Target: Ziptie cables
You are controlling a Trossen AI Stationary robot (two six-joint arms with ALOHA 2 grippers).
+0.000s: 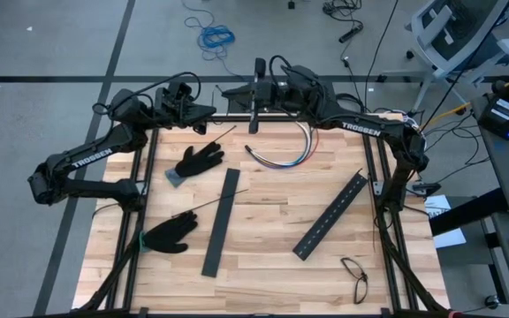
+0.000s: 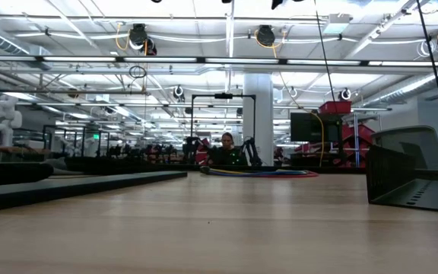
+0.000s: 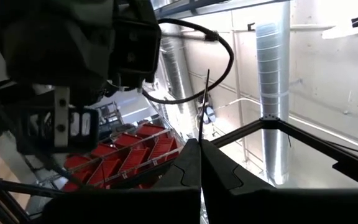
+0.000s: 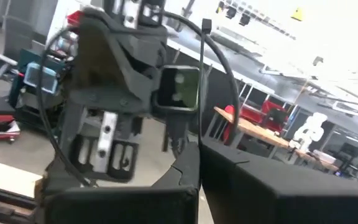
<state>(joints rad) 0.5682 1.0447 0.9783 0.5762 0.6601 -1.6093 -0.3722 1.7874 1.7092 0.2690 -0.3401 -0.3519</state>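
The cables [image 1: 283, 155], a curved bundle of red, blue, white and yellow-green wires, lie on the table near its far edge and show far off in the low view [image 2: 257, 173]. Both arms are raised over the far edge, facing each other. My left gripper [image 1: 208, 111] [image 3: 199, 146] and my right gripper [image 1: 230, 92] [image 4: 200, 146] are each shut on a thin dark ziptie. Whether it is one strip or two, I cannot tell. Two more zipties lie flat on the wood: one [image 1: 219, 136] by the upper glove, one [image 1: 210, 204] by the lower glove. My left gripper pinches a thin dark ziptie strip [image 3: 201, 127] between its two shut fingers. The strip runs straight out past the fingertips, along the fingers, clear of the table. My right gripper pinches a ziptie strip [image 4: 201, 124] between its shut fingers. The strip stands out past the fingertips, and its small square head [image 4: 206, 25] is at the free end, in the air in front of the left arm.
Two black gloves [image 1: 200, 162] [image 1: 168, 235] lie on the table's left half. Two long black bars [image 1: 222, 221] [image 1: 331, 215] lie on the table, a plain one in the middle and a slotted one to the right. Glasses [image 1: 355, 274] sit near the right near corner. A person [image 2: 226, 141] shows far behind the table.
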